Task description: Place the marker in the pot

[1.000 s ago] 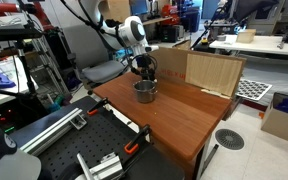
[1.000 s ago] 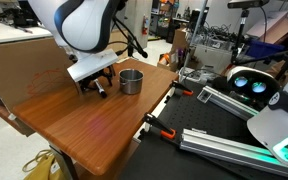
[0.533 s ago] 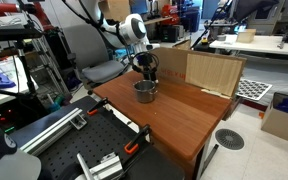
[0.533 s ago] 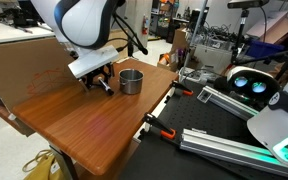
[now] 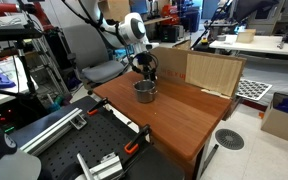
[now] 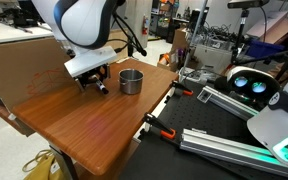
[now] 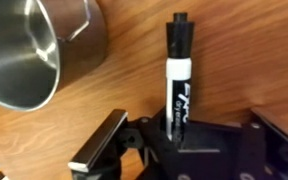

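Gripper holds the marker lengthwise between its fingers, the pot just beside it.

The pot stood upright on the wooden table, near the table's far edge in an exterior view and toward a corner. The gripper was just beside the pot, on its left in that view, low over the tabletop. In an exterior view the gripper sat directly behind the pot. In the wrist view the marker lay to the right of the pot, apart from it, its lower end between the jaws. A cardboard panel stood behind the table.
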